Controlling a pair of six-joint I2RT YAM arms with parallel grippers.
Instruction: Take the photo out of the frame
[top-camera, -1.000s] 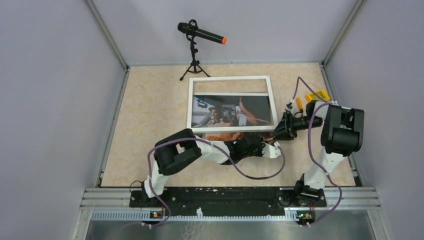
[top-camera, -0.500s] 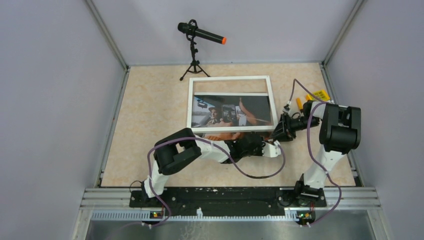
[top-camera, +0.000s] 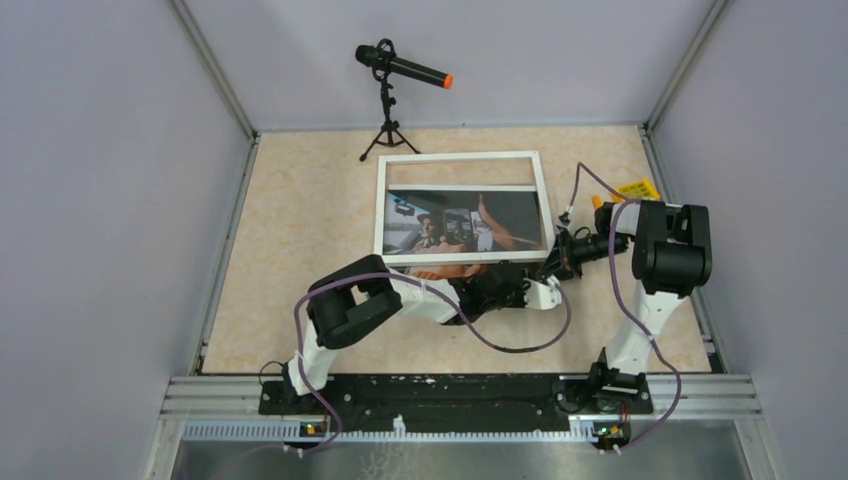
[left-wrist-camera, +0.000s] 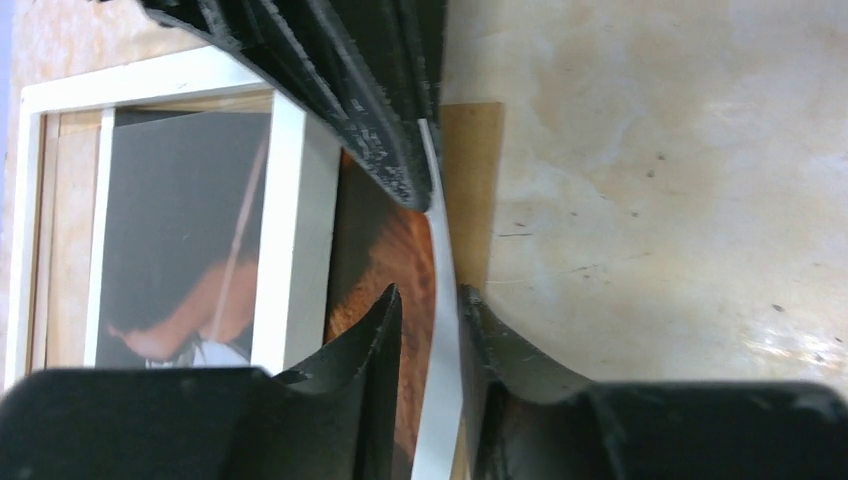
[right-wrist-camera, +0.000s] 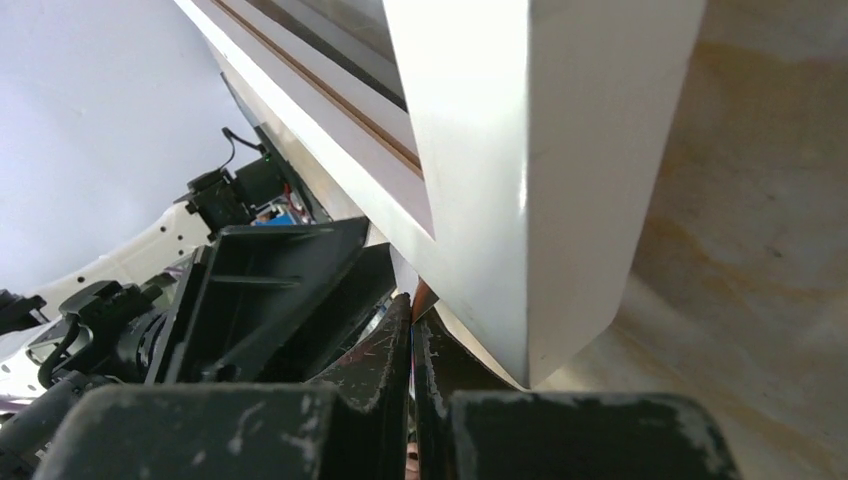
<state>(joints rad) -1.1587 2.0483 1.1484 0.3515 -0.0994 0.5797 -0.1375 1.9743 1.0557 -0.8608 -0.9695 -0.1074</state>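
The white-rimmed frame (top-camera: 460, 207) lies flat in mid-table. The photo (top-camera: 455, 228) sits in it, and its orange-tan near edge (top-camera: 450, 271) sticks out past the frame's near rail. My right gripper (top-camera: 553, 263) is at the frame's near right corner, shut on the photo's corner; in the right wrist view the gripper (right-wrist-camera: 412, 305) pinches a thin sheet below the frame's corner (right-wrist-camera: 520, 180). My left gripper (top-camera: 540, 291) lies just beside it. In the left wrist view the gripper (left-wrist-camera: 430, 295) is open, with the photo's white edge (left-wrist-camera: 440, 330) running between its slightly parted fingers.
A microphone on a small tripod (top-camera: 398, 72) stands at the back. Yellow and orange items (top-camera: 634, 191) lie by the right wall behind my right arm. A brown board (left-wrist-camera: 472, 170) shows under the photo's edge. Grey walls close in both sides.
My right gripper has stayed at the frame's near right corner and closed on the photo. My left gripper's jaws have parted a little. The frame has not shifted.
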